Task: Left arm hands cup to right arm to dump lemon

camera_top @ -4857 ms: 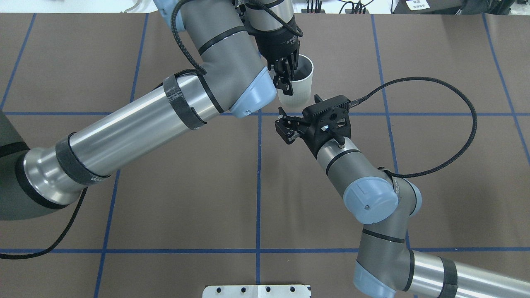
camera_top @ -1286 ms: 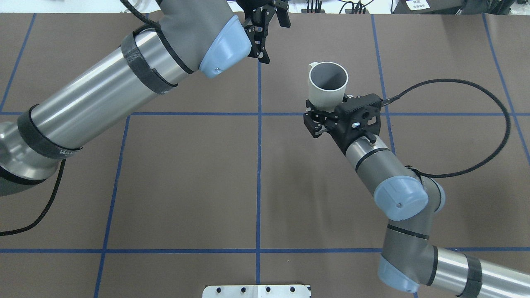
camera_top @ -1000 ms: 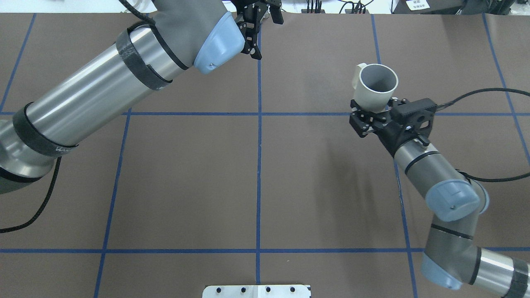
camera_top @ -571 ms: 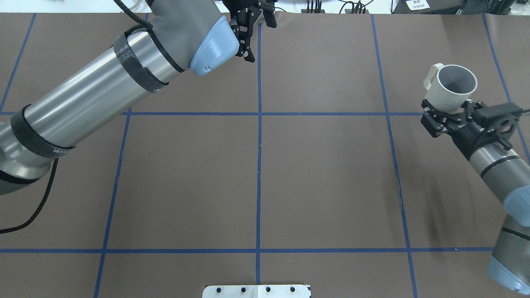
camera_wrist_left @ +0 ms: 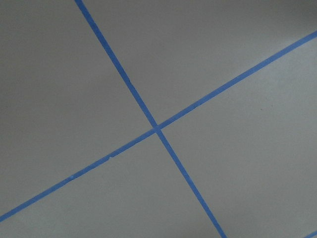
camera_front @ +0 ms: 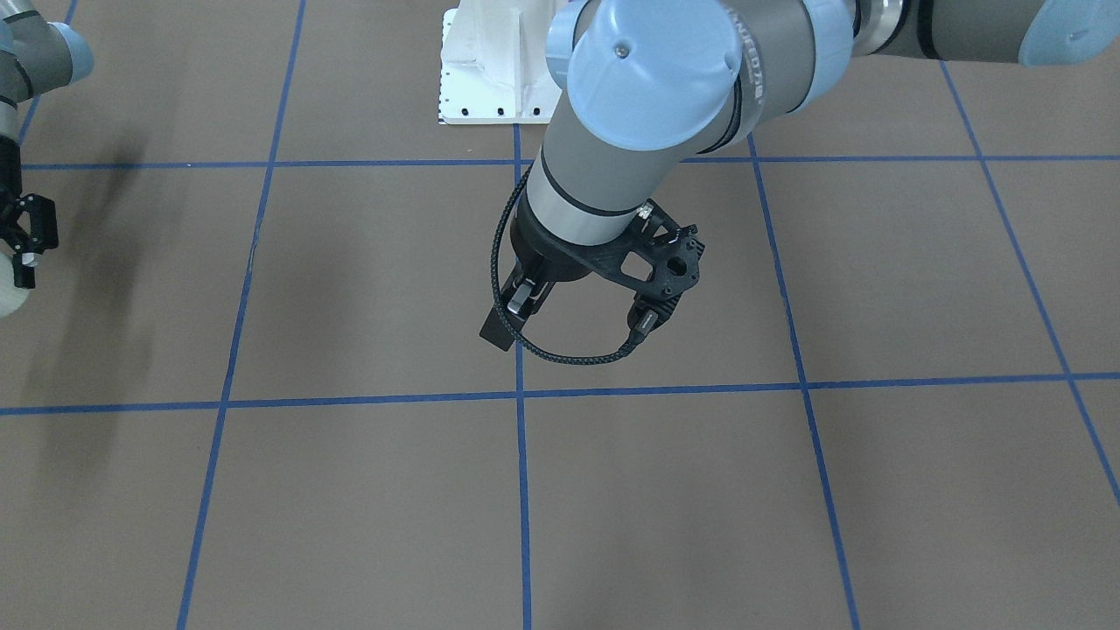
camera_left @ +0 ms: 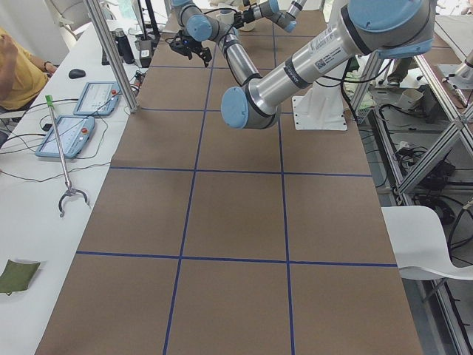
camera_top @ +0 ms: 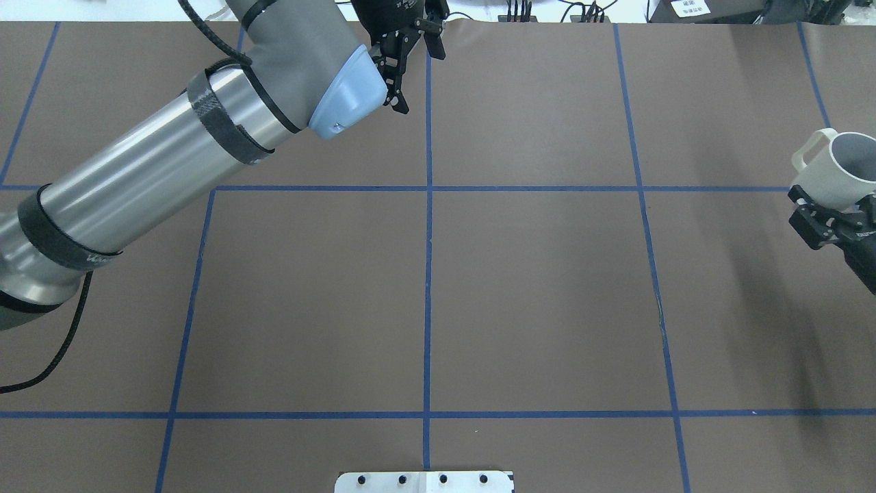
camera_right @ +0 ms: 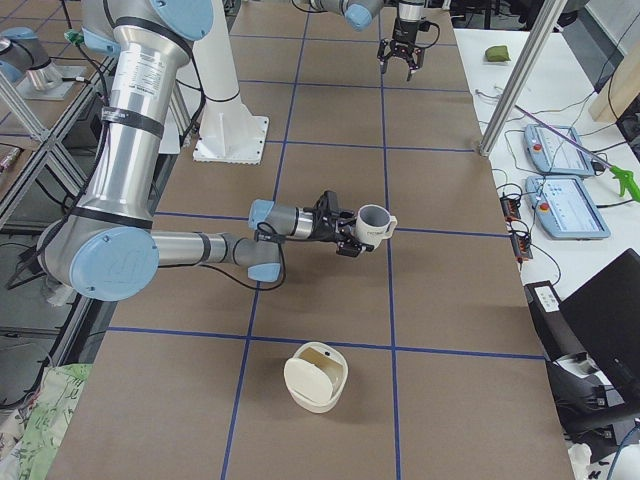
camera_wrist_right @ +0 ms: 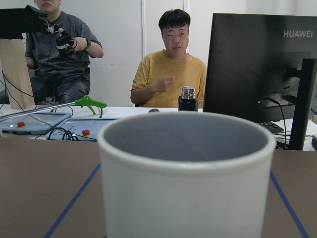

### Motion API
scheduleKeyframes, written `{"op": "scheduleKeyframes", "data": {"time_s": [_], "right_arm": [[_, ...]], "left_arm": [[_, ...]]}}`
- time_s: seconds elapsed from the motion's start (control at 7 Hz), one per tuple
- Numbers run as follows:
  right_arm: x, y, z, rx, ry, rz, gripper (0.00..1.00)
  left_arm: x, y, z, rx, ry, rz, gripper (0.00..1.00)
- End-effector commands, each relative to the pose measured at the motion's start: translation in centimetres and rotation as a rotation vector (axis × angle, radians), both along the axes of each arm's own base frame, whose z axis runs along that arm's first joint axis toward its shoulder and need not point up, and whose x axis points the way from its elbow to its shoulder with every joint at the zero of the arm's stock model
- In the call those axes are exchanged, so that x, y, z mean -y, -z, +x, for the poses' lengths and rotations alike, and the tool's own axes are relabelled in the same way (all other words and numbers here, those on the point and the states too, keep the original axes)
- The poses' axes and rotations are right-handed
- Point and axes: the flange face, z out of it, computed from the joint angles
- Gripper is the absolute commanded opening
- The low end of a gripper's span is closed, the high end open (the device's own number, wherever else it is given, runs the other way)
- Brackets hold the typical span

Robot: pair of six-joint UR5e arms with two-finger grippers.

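The cream-white cup (camera_top: 838, 168) hangs upright above the table at the overhead view's right edge, its handle pointing left. My right gripper (camera_top: 825, 219) is shut on the cup's lower body. The right wrist view is filled by the cup (camera_wrist_right: 185, 173), whose inside is visible there. From the right side, the cup (camera_right: 375, 222) floats over the mat. The lemon does not show in any view. My left gripper (camera_top: 413, 67) stands open and holds nothing at the table's far edge near the middle line, far from the cup.
A cream-white round container (camera_right: 316, 376) sits on the mat at the table's right end. The white base plate (camera_top: 424, 481) lies at the near edge. Two people, a monitor (camera_wrist_right: 257, 64) and a black bottle (camera_wrist_right: 187, 99) are beyond the far edge.
The left gripper let go of the cup and drew back to the far edge. The right gripper closed on the cup and carried it to the right edge of the table.
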Motion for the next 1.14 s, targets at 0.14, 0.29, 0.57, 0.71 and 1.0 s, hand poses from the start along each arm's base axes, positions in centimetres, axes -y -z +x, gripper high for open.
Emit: {"op": "scheduleKeyframes", "data": {"time_s": [0.14,0.29,0.57,0.71,1.0], "right_arm": [[-3.1,-5.8,6.0,0.202,-0.059,-0.042,0.16],[-4.4,-6.6,8.2,0.304,-0.084,-0.074,0.16],[-7.6,-9.9,12.7,0.459,-0.106,-0.108,0.18],[-7.8,-10.3,13.0,0.610,-0.127,-0.152,0.18],[-8.1,-10.2,13.2,0.814,-0.140,-0.194,0.20]], "left_arm": [[-0.1,-0.2,0.4,0.006,-0.002,0.000,1.00],[-0.3,-0.1,0.6,0.009,0.000,0.007,1.00],[-0.6,0.2,1.0,0.007,-0.005,0.010,1.00],[-0.6,0.4,0.9,0.005,-0.003,0.012,1.00],[-0.7,0.8,0.8,0.002,-0.003,0.016,1.00]]}}
